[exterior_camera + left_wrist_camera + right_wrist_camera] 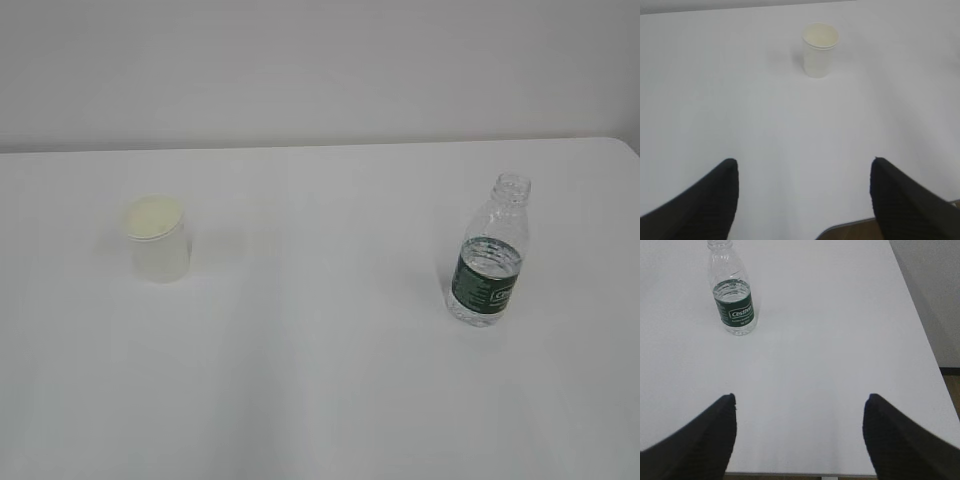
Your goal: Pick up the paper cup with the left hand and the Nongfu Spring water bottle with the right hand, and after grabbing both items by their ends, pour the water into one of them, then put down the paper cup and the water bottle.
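The cup (820, 50) is light and squashy; the bottle (733, 295) is slippery. Grab low. Both hands (802, 172) (797, 407) are wide open, empty.

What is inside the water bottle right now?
The water bottle holds clear water up to about its label's top edge; the label hides the contents lower down.

My left hand (802, 200) shows as 2 matte black fingers (705, 205), broad at the base and tapering to rounded tips, their surfaces faintly ribbed. My right hand (797, 435) looks the same: 2 black, wedge-shaped fingers (900, 440) with a fine ridged texture and blunt tips.
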